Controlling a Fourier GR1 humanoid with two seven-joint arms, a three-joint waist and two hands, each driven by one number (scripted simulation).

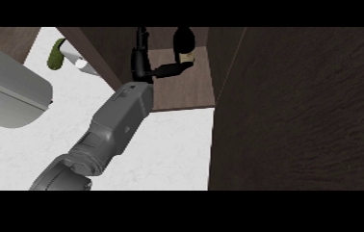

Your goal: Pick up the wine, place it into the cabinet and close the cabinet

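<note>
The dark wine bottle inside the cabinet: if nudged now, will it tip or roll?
The dark wine bottle looks tall and narrow, so probably tippy. Its rounded body would likely roll if toppled. The left robot hand sits beside it on the brown wooden cabinet shelf; contact is unclear.

White, faintly marbled stone counter top (171,144), spread across the lower left and middle. On it at the far left, a large pale grey rounded appliance or basin (18,98), cut off by the edge. Farther back, a small green curved vegetable-like thing (56,54) beside a white object (77,60). Inside the open cabinet, brown wooden shelf floor (188,89), with a dark wine bottle (183,42) standing at its back.
</note>
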